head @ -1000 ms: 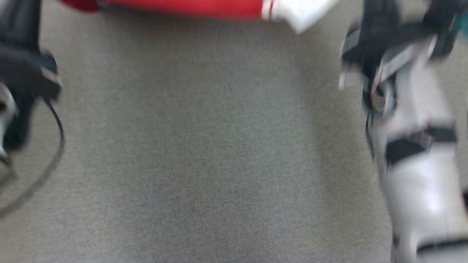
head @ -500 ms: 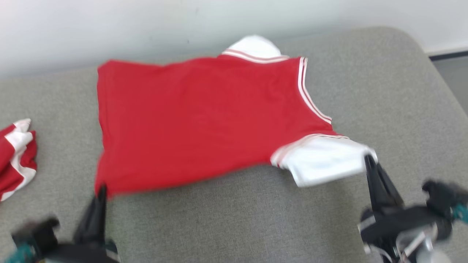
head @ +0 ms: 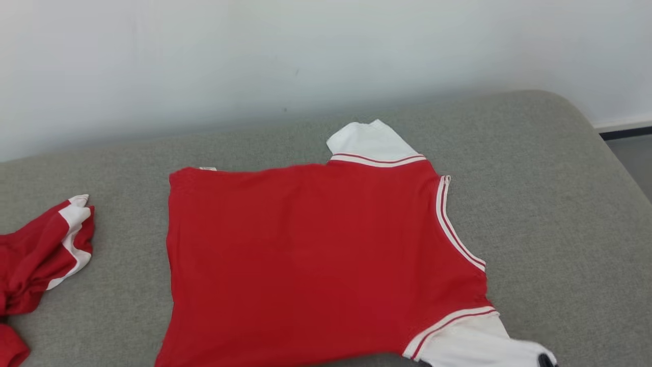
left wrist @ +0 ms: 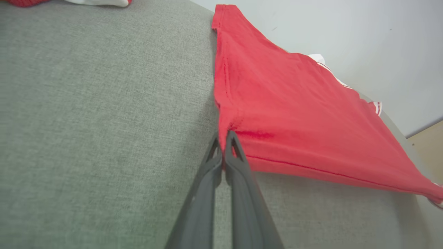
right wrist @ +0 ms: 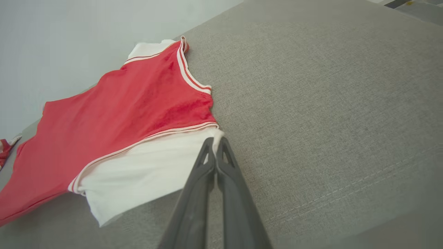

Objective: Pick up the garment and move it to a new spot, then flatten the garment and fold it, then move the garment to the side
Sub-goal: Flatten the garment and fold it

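The garment [head: 316,255] is a red shirt with white sleeves, spread nearly flat on the grey cushion [head: 550,214]. In the left wrist view my left gripper [left wrist: 223,136] is shut on the near hem corner of the garment [left wrist: 294,110], and the cloth pulls taut from that corner. My right gripper [right wrist: 215,141] is shut on the edge of the white sleeve [right wrist: 145,176] of the garment [right wrist: 121,114]. In the head view the dark tip of my right gripper [head: 546,361] shows at the bottom edge, on that sleeve.
Another red and white garment [head: 41,250] lies crumpled at the cushion's left end. A pale wall [head: 305,51] runs right behind the cushion. The cushion's rounded right corner drops to the floor [head: 631,158]. Bare grey fabric lies to the right of the shirt.
The head camera has tilted up, so the whole picture shifted and the grippers slid to its bottom edge. Both grippers stay shut on the garment.
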Tool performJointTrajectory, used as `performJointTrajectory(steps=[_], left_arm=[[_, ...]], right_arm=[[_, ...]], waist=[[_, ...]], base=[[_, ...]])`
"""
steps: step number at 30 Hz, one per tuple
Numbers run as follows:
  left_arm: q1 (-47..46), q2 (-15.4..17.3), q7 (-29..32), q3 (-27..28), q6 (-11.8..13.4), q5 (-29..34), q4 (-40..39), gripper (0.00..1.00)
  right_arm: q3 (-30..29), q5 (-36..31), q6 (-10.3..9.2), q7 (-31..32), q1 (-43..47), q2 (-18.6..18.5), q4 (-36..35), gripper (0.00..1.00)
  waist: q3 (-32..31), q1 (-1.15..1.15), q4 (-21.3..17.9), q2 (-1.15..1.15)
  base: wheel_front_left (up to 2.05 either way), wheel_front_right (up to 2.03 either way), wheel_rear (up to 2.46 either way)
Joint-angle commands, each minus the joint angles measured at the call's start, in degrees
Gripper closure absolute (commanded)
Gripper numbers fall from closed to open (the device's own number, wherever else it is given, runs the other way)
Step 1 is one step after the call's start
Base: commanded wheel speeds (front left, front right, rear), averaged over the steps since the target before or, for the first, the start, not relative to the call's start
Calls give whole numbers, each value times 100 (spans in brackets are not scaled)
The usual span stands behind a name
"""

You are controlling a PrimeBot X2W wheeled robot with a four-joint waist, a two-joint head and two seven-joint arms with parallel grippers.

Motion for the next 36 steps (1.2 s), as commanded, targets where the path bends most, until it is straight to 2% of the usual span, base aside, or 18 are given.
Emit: performJointTrajectory(steps=[1,7,16,26,36], left_arm=[[171,-59,-18,43,-25,98,48,100],[371,-121,-18,19,-116,342,213,100],[53,-205,-18,54,-201,590,277,100],[-592,-50,94,-55,-260,669,333,100],[-1389,104,287,-148,-289,707,693,100]], right_arm=[[-44,76,7,-36,216,19,65,100],[204,91,7,-179,584,22,433,100],[530,20,7,-353,-2,23,572,100],[670,4,7,-50,-1549,-133,901,100],[729,-192,7,94,-3488,-252,2421,100]], waist=[[-111,1,74,1],[-103,1,84,1],[-79,1,53,1],[14,1,79,1],[244,1,128,1]], base=[[0,0,0],[0,0,0],[0,0,0],[0,0,0],[0,0,0]])
